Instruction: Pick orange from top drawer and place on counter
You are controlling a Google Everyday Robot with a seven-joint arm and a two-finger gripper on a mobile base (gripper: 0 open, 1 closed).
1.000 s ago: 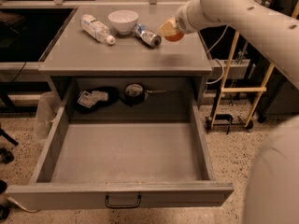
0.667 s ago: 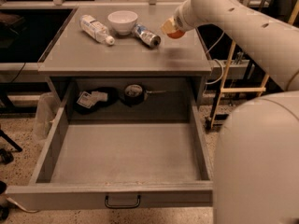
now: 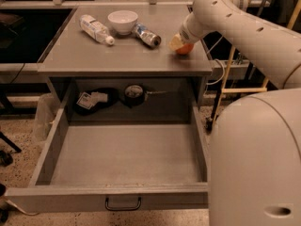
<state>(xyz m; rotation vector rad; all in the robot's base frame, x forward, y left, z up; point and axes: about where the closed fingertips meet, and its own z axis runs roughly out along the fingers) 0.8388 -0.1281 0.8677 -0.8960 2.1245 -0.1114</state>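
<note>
At the front corner of the worktop point(image 3: 127, 55) on the arm's side, the tool point(image 3: 178, 42) sits right against the orange point(image 3: 185, 49). The fruit shows only as a small bright curve under the tool's pale tip, low on the surface or touching it. The tool has hold of the orange.

We judge the orange light, firm and smooth-skinned. Being round, it will likely roll once freed, so we take it across its widest part and set it down squarely.

The side edge of the worktop lies just beyond the tool and the front edge is near, with the top drawer point(image 3: 122, 154) open below. A rolling fruit could go over either edge. Away from those edges there is bare surface beside the tool. A silver can point(image 3: 146, 36) lies near, while the white bowl point(image 3: 122, 21) and plastic bottle point(image 3: 96, 29) lie further off.
</note>
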